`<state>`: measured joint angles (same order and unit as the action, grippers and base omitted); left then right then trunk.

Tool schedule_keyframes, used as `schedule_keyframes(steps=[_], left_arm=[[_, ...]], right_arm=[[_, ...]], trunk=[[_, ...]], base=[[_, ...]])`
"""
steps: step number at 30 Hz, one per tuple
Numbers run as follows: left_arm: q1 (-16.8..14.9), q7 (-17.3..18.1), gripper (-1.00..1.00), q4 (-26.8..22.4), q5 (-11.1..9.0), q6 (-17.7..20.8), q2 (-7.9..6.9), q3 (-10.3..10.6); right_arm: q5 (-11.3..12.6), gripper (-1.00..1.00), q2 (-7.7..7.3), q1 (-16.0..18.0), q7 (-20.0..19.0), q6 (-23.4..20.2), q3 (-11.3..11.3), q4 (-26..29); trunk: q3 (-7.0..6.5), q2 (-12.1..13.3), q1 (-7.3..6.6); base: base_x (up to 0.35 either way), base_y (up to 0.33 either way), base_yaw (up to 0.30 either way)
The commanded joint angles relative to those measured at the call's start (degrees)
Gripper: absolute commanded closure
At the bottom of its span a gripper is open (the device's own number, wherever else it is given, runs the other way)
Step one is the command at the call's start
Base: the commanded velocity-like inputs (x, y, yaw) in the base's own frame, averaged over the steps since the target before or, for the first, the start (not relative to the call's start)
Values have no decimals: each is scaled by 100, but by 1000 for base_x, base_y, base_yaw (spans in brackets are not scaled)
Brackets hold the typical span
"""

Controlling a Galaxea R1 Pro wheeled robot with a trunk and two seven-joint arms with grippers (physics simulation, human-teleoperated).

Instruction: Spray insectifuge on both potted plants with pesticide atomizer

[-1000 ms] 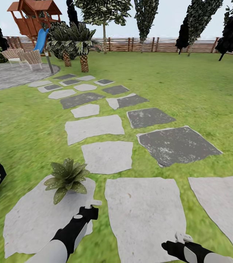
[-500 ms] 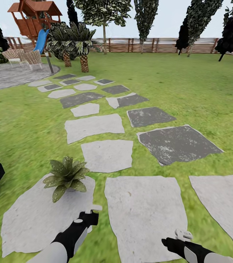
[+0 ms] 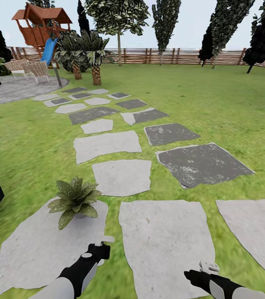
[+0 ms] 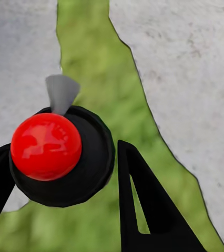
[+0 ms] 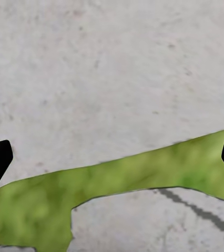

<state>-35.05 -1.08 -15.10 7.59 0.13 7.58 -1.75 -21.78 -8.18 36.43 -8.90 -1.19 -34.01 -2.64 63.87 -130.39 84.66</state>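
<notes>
My left claw [image 3: 103,243] reaches low, gripping the pesticide atomizer [image 4: 59,152] — potted plant [image 3: 75,200] just ahead. Wrist view shows its red cap. Right claw [image 3: 207,268] gapes wide.

Your left hand [image 3: 101,246] is closed around the sprayer [image 4: 59,152] (black body, red round top, grey nozzle), just above a pale stepping stone [image 3: 37,245]. One potted plant [image 3: 74,200], a dull-green rosette, sits on that stone, near the sprayer.

A green garden with a stone path

Grey stepping stones [image 3: 107,145] cross the grass [image 3: 215,104]; a brown fence [image 3: 182,56], tall trees [image 3: 118,16] and a wooden playhouse [image 3: 41,25], maybe with a blue slide, stand far back.
</notes>
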Motion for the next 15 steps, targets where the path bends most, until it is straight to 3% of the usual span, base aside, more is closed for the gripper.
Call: schedule_keyframes(steps=[1, 15], left_arm=[[-2, -13, 100, -4, 58, -1, 7, -17], [-2, -6, 100, -14, 58, -4, 19, -13]], right_arm=[[-46, -100, -5, 5, -15, -9, -53, -8], [-45, -100, -8, 5, -26, -4, -62, -8]], trunk=[[13, -43, 22], [136, -605, 329]], base=[[0, 0, 0], [0, 0, 0]])
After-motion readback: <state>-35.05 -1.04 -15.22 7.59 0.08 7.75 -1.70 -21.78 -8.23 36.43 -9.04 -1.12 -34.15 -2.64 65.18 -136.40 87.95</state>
